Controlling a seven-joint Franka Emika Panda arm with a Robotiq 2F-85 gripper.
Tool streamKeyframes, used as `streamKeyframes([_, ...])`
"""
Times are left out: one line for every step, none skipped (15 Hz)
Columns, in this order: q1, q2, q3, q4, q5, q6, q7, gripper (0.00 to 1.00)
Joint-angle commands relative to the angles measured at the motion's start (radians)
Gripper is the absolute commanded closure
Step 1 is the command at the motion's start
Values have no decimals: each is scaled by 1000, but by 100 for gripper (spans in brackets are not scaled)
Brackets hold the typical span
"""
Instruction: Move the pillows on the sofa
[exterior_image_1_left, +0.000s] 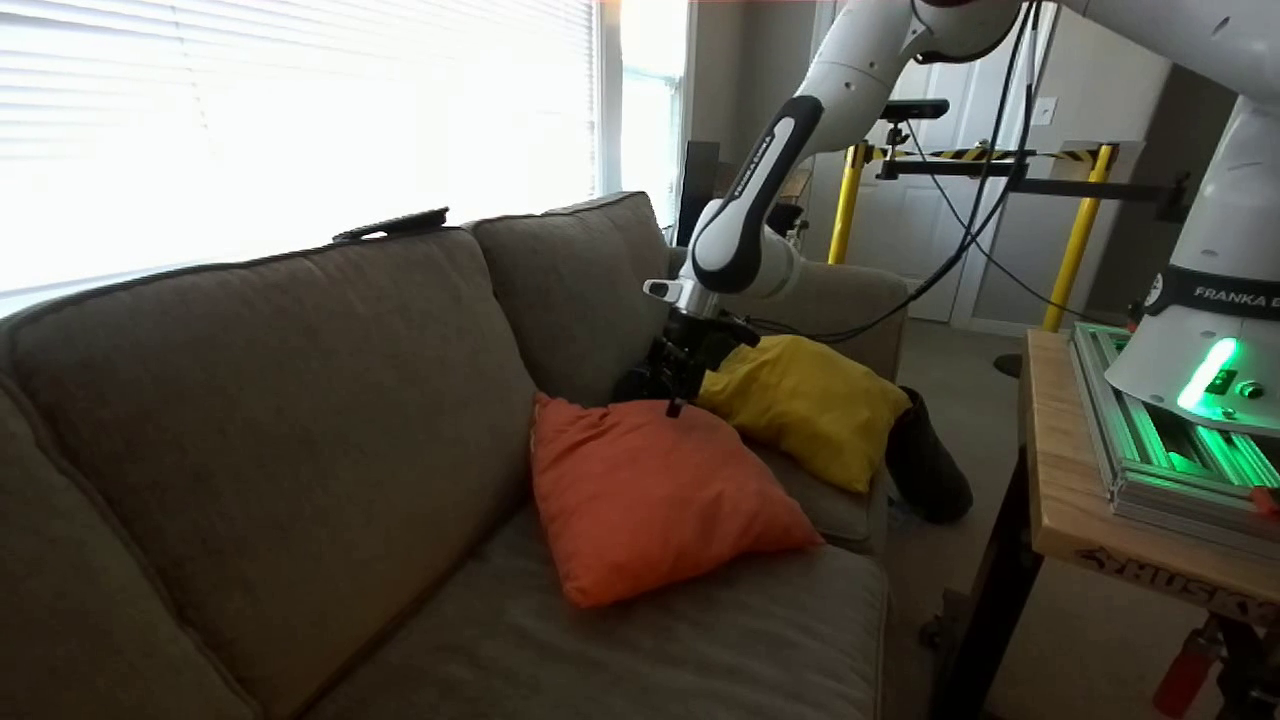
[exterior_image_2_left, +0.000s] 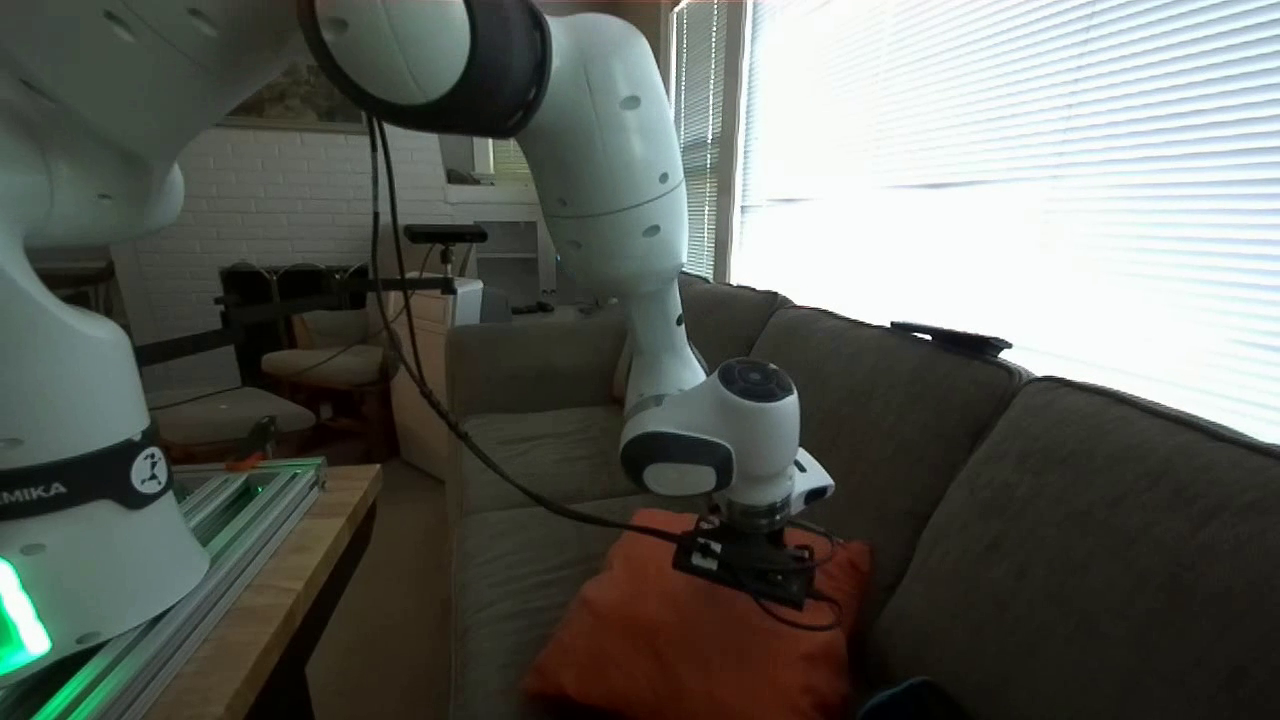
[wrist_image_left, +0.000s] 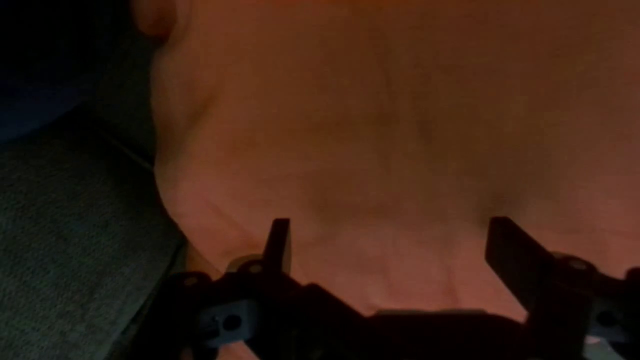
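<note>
The orange pillow (exterior_image_1_left: 660, 505) lies on the sofa (exterior_image_1_left: 250, 430) seat, leaning toward the back cushions; it also shows in an exterior view (exterior_image_2_left: 630, 630). The yellow pillow (exterior_image_1_left: 815, 405) lies on the seat beyond it, near the far arm; it is out of view elsewhere. My gripper (exterior_image_1_left: 677, 385) points down at the orange pillow's upper part. In the wrist view the gripper (wrist_image_left: 390, 220) has its fingers wide apart, with the orange pillow (wrist_image_left: 345, 125) filling most of the picture behind them. Nothing is pinched between the fingers. I cannot tell whether the fingertips touch the fabric.
A flat black device (exterior_image_1_left: 395, 225) lies on top of the sofa's backrest. A dark, soft-looking object (exterior_image_1_left: 930, 460) hangs past the seat edge beside the yellow pillow. The wooden table (exterior_image_1_left: 1050, 480) carrying the robot base stands in front of the sofa. A black cable (exterior_image_2_left: 500, 490) hangs along the arm.
</note>
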Motion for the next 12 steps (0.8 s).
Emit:
streamKeyframes([145, 36, -162, 68, -85, -42, 201, 0])
streamKeyframes([192, 39, -216, 83, -108, -77, 256, 0])
streamKeyframes([220, 50, -252, 100, -135, -108, 300, 25])
streamKeyframes([253, 50, -289, 111, -165, -145, 345, 26])
streamKeyframes([269, 58, -305, 127, -194, -173, 379, 32])
streamKeyframes([280, 61, -315, 142, -221, -202, 411, 41])
streamKeyframes([283, 62, -315, 153, -243, -222, 433, 49])
streamKeyframes([282, 64, -311, 165, -261, -243, 449, 55])
streamKeyframes([275, 63, -302, 173, -276, -266, 458, 61])
streamKeyframes([267, 61, -293, 177, -288, -282, 464, 69])
streamKeyframes([255, 52, -281, 178, -296, -314, 461, 75])
streamKeyframes([244, 42, -270, 176, -300, -350, 453, 83])
